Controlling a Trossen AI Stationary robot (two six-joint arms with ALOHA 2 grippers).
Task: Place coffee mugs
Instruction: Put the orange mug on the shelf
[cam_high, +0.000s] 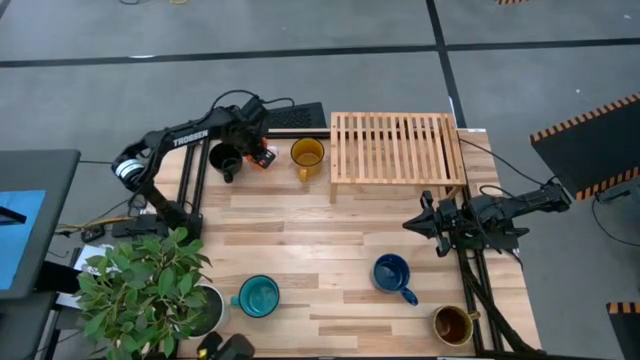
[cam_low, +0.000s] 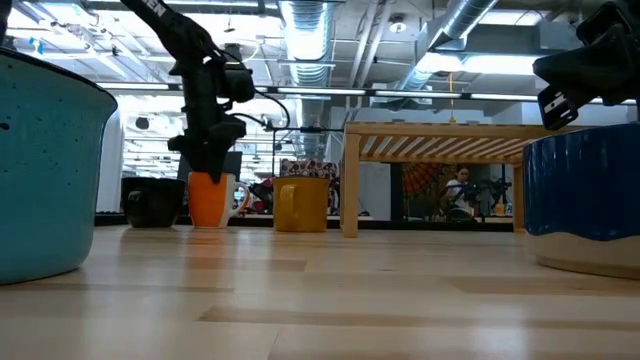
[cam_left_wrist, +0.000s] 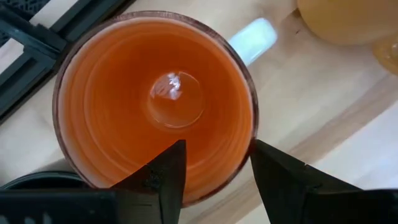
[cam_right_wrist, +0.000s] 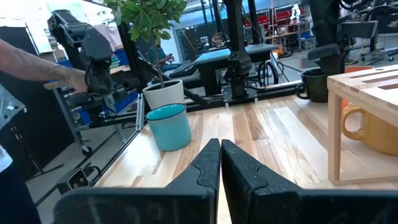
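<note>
An orange mug (cam_left_wrist: 155, 99) stands upright on the table's far left, between a black mug (cam_high: 225, 160) and a yellow mug (cam_high: 307, 155). My left gripper (cam_left_wrist: 217, 146) is open and points down over it. One finger (cam_left_wrist: 166, 171) is inside the mug and the other (cam_left_wrist: 277, 177) is outside its wall, about a quarter turn round the rim from the handle (cam_left_wrist: 254, 38). In the low view the left gripper (cam_low: 207, 165) reaches the orange mug's (cam_low: 208, 203) top. My right gripper (cam_right_wrist: 219, 162) waits shut above the table's right side. Teal (cam_high: 258, 296), dark blue (cam_high: 392, 273) and olive-brown (cam_high: 453, 325) mugs stand nearer. My left gripper comes from above with its fingers on either side of the orange mug's rim (cam_left_wrist: 245, 158), about a quarter turn from the handle. I cannot tell whether either finger touches the wall. The mug stands upright on the table.
A slatted wooden rack (cam_high: 397, 148) stands at the far edge, right of the yellow mug. A white plant pot (cam_high: 205, 308) with a leafy plant fills the near left corner. A person's arm (cam_right_wrist: 37, 68) shows beyond the table in the right wrist view.
</note>
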